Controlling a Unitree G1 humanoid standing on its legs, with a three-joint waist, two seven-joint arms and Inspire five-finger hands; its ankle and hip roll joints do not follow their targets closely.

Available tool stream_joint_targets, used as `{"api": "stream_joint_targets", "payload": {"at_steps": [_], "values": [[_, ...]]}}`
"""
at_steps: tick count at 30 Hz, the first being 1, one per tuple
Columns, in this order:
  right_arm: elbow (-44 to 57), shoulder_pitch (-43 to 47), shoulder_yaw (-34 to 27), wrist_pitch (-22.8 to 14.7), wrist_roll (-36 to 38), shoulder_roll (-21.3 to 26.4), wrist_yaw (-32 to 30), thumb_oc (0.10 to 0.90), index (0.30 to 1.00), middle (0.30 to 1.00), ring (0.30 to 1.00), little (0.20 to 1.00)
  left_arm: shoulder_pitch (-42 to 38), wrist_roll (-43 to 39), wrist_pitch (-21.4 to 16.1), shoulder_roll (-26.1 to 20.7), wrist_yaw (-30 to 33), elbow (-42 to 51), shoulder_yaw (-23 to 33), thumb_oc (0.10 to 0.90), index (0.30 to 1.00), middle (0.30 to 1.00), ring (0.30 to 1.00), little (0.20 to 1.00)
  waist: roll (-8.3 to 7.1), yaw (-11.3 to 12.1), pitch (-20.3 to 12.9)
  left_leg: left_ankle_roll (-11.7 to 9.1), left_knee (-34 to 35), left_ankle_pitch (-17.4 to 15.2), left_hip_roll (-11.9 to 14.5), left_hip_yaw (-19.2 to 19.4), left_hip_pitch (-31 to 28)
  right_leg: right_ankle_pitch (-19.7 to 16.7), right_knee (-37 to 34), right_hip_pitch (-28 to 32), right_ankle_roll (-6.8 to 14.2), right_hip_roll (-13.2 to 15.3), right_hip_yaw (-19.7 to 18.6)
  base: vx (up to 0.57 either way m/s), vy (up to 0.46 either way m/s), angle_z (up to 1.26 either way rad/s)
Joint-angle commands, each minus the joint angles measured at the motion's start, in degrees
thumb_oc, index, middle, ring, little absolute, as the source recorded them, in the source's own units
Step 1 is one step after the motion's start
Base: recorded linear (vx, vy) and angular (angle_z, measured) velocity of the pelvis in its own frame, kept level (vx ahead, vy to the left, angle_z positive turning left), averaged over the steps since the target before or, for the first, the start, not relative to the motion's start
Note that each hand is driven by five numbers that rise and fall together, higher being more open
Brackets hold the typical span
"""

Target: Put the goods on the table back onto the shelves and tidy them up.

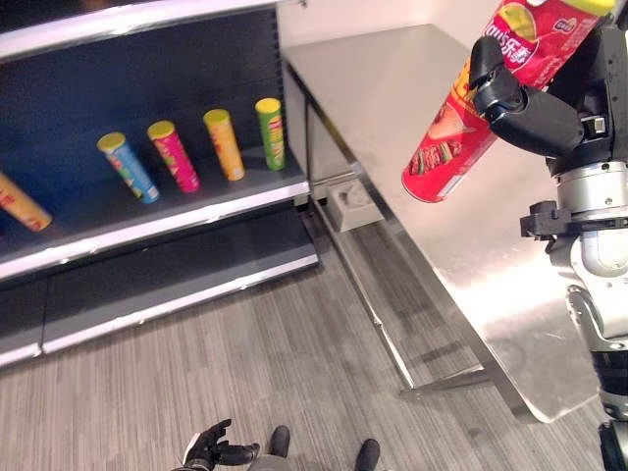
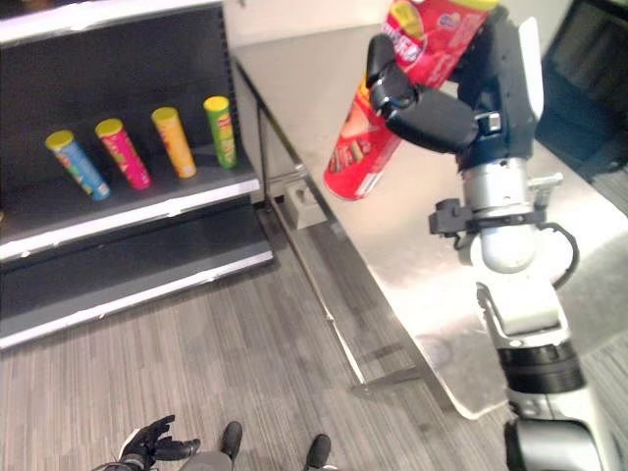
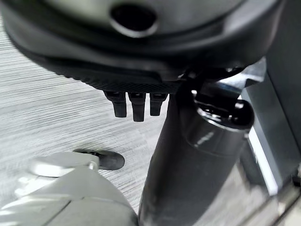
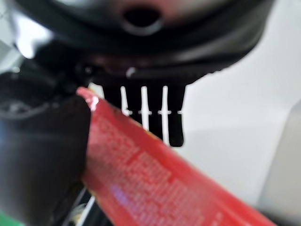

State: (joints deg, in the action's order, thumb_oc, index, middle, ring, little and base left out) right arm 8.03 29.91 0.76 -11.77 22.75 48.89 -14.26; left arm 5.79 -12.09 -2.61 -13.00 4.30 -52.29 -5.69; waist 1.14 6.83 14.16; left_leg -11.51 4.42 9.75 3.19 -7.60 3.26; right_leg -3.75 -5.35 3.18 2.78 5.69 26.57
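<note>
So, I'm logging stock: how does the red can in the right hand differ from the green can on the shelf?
The red can is held tilted in the air by the right hand; the green can stands upright on the shelf. The red can looks larger, being nearer the camera. Both are tall tubes with yellow lids.

Silver-grey jointed arms, dark hand (image 2: 432,108) with black fingers.

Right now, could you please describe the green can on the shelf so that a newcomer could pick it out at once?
Look at the dark shelf unit left of the steel table. On its upper board stands a row of upright cans; the green can is the last in the row, nearest the table, beside the orange can. It alone is green.
</note>
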Motion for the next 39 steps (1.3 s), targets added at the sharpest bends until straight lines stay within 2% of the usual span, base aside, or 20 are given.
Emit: {"api": "stream_joint_targets", "payload": {"at_steps": [1,3,8,10,13,14,15,16,18,20,21,24,26,27,28,29,32,33,36,39], "values": [[6.0,7.5,-3.6,-4.2,-4.7,0.3,-1.6,0.400,0.300,0.300,0.300,0.300,1.1,-0.6,-0.9,-3.3,1.3,0.2,-1.9,0.800,0.900,0.900,0.900,0.900,-2.20,0.1,-2.2,1.4,-3.3,-3.4,11.0,10.6,-1.0,4.3,0.4,3.6,5.5,4.1,-2.2,-0.20,0.367,2.09],[7.9,5.8,-3.6,-3.9,-6.1,-1.1,-1.0,0.400,0.300,0.300,0.300,0.300,1.0,0.0,-1.2,-3.1,1.5,-0.1,-1.9,0.800,0.900,0.900,0.900,0.900,-1.34,-1.1,-2.5,0.2,-3.2,-2.5,14.8,11.7,-2.3,3.2,0.4,3.2,6.6,6.3,-0.6,-0.09,0.301,0.74],[10.3,3.0,-3.5,-2.8,-7.3,-4.3,0.4,0.400,0.300,0.300,0.300,0.300,1.1,1.1,-1.1,-3.1,1.5,0.1,-2.5,0.800,0.900,0.900,0.900,0.900,0.76,-1.5,-3.9,-0.8,-1.0,-4.0,14.1,10.4,-4.4,0.8,0.5,3.0,8.4,9.5,0.3,-0.02,0.326,0.35],[11.4,1.6,-2.9,-2.0,-9.4,-6.2,1.1,0.400,0.300,0.300,0.300,0.300,0.6,2.4,-1.0,-3.3,1.1,-0.1,-3.2,0.800,0.900,0.900,0.900,0.900,1.38,-1.5,-4.5,-0.1,0.3,-6.0,11.8,10.3,-4.7,-1.3,0.7,2.2,9.6,12.6,0.9,-0.08,0.575,0.43],[12.9,-0.6,-1.6,0.0,-15.8,-10.5,1.0,0.400,0.300,0.300,0.300,0.300,0.1,5.2,-1.0,-4.6,1.4,-0.5,-2.7,0.800,0.900,0.900,0.900,0.900,0.26,-0.6,-5.6,4.0,0.6,-11.3,2.8,11.1,-4.7,-6.6,3.3,0.7,11.8,21.6,2.1,0.01,0.609,0.66],[13.0,-0.7,-1.7,0.1,-15.9,-10.6,1.0,0.400,0.300,0.300,0.300,0.300,0.2,5.2,-1.0,-4.6,1.4,-0.5,-2.7,0.800,0.900,0.900,0.900,0.900,0.04,-0.6,-5.6,4.1,0.6,-11.3,2.6,11.1,-4.7,-6.5,3.4,0.7,11.9,21.8,2.0,0.04,0.547,0.42],[12.9,-1.1,0.2,0.6,-19.9,-11.3,0.3,0.400,0.300,0.300,0.300,0.300,-0.7,6.0,-0.6,-5.6,2.4,-2.0,-2.3,0.800,0.900,0.900,0.900,0.900,0.28,-1.9,-4.0,5.8,0.6,-11.1,0.6,10.5,-4.6,-4.9,9.1,-2.4,9.6,18.6,-5.3,-0.01,0.363,0.66],[12.7,-0.9,0.8,0.8,-20.7,-11.1,0.3,0.400,0.300,0.300,0.300,0.300,-0.7,5.9,-0.6,-5.6,2.2,-2.0,-2.5,0.800,0.900,0.900,0.900,0.900,0.62,-2.1,-3.8,6.1,0.6,-10.7,0.4,10.5,-4.5,-2.7,10.2,-3.7,8.9,15.8,-8.0,0.02,0.471,0.69],[10.8,1.5,4.3,1.0,-22.9,-11.0,0.2,0.400,0.300,0.300,0.300,0.300,0.0,6.7,0.0,-5.3,1.7,-3.0,-3.5,0.800,0.900,0.900,0.900,0.900,0.65,-1.7,-2.4,7.0,0.6,-10.3,-1.0,9.4,-5.3,2.8,10.1,-5.1,5.7,5.3,-8.0,0.03,0.185,0.82],[7.8,3.5,7.2,1.3,-23.6,-10.3,-0.3,0.400,0.300,0.300,0.300,0.300,0.0,5.1,0.1,-4.5,1.4,-2.0,-3.5,0.800,0.900,0.900,0.900,0.900,-0.18,-1.8,-1.0,7.6,0.6,-10.1,-2.6,8.8,-5.0,3.2,8.0,-7.4,4.5,-0.7,-9.6,0.02,0.049,-0.10],[7.0,4.1,7.9,1.6,-24.1,-9.9,-0.5,0.400,0.300,0.300,0.300,0.300,-0.2,5.0,0.1,-4.3,1.2,-1.9,-3.8,0.800,0.900,0.900,0.900,0.900,-0.59,-1.7,-0.8,7.9,0.6,-9.8,-3.4,8.3,-4.7,3.0,6.6,-7.6,4.0,-1.7,-10.8,0.08,0.012,0.34],[4.9,5.6,10.4,2.0,-24.8,-10.3,-0.9,0.400,0.300,0.300,0.300,0.300,1.3,2.2,-0.6,-2.3,0.8,0.9,-3.8,0.800,0.900,0.900,0.900,0.900,-0.91,-0.9,-1.0,8.4,0.4,-10.2,-4.4,7.1,-5.7,1.3,1.6,-4.3,3.8,-2.5,-12.9,0.14,-0.051,0.66],[5.1,4.9,9.7,2.0,-25.3,-10.0,-1.4,0.400,0.300,0.300,0.300,0.300,1.4,-0.7,-0.5,-2.0,1.0,4.3,-4.1,0.800,0.900,0.900,0.900,0.900,-0.67,-0.4,1.1,7.2,-10.8,-12.8,-4.7,7.3,-0.6,2.2,0.8,-2.0,3.3,-1.3,-11.7,0.07,-0.045,0.26],[4.6,4.8,9.4,2.2,-25.3,-9.9,-1.9,0.400,0.300,0.300,0.300,0.300,1.0,-1.4,-0.5,-1.7,1.3,4.2,-4.1,0.800,0.900,0.900,0.900,0.900,-0.46,-0.3,1.5,6.2,-12.6,-12.1,-3.9,7.7,1.2,2.5,0.5,-1.2,3.2,-0.9,-11.3,0.04,0.050,0.73],[4.3,4.7,9.3,2.5,-25.2,-10.0,-2.3,0.400,0.300,0.300,0.300,0.300,0.8,-1.5,-0.4,-1.5,1.5,4.1,-4.2,0.800,0.900,0.900,0.900,0.900,-0.31,-0.4,1.4,6.0,-13.1,-11.8,-3.1,8.2,2.5,2.9,0.4,-0.8,3.3,-0.6,-10.8,0.23,0.186,0.77],[4.0,3.9,9.0,3.0,-26.0,-11.0,-2.6,0.400,0.300,0.300,0.300,0.300,1.1,-0.2,-0.1,-2.0,1.4,4.6,-4.7,0.800,0.900,0.900,0.900,0.900,-0.82,0.0,0.4,5.9,-8.3,-8.5,0.7,7.5,4.5,3.8,0.4,-0.5,4.1,0.2,-11.5,0.28,0.219,0.55],[2.9,3.4,8.6,3.3,-26.1,-11.4,-4.0,0.400,0.300,0.300,0.300,0.300,1.4,0.1,0.1,-2.9,1.9,4.6,-5.1,0.800,0.900,0.900,0.900,0.900,-0.37,0.7,-0.4,4.2,-0.2,-3.9,5.5,6.0,6.6,7.0,0.4,0.5,4.8,1.0,-11.9,0.32,0.269,0.06],[3.1,2.0,7.3,3.5,-26.6,-12.0,-4.6,0.400,0.300,0.300,0.300,0.300,2.1,1.3,0.3,-2.9,1.9,3.9,-5.2,0.800,0.900,0.900,0.900,0.900,1.89,0.6,-2.3,2.4,0.6,-3.1,6.7,5.8,6.1,7.8,0.4,2.1,5.7,1.3,-12.2,0.41,0.427,-0.46],[4.8,0.2,5.6,4.2,-28.6,-13.4,-5.1,0.400,0.300,0.300,0.300,0.300,2.2,3.0,0.5,-3.0,1.8,2.2,-4.8,0.800,0.900,0.900,0.900,0.900,2.66,0.4,-3.3,2.9,0.6,-3.5,4.5,6.4,4.0,6.3,0.4,2.8,6.7,4.4,-12.6,0.28,0.382,-0.56],[6.2,0.4,4.3,5.1,-32.9,-16.0,-7.5,0.400,0.300,0.300,0.300,0.300,2.0,4.4,0.3,-4.1,3.1,0.5,-4.3,0.800,0.900,0.900,0.900,0.900,2.43,1.1,-3.4,5.8,0.6,-5.8,0.4,8.6,1.4,4.1,1.3,3.0,8.7,9.6,-14.0,0.23,0.427,-0.25]]}}
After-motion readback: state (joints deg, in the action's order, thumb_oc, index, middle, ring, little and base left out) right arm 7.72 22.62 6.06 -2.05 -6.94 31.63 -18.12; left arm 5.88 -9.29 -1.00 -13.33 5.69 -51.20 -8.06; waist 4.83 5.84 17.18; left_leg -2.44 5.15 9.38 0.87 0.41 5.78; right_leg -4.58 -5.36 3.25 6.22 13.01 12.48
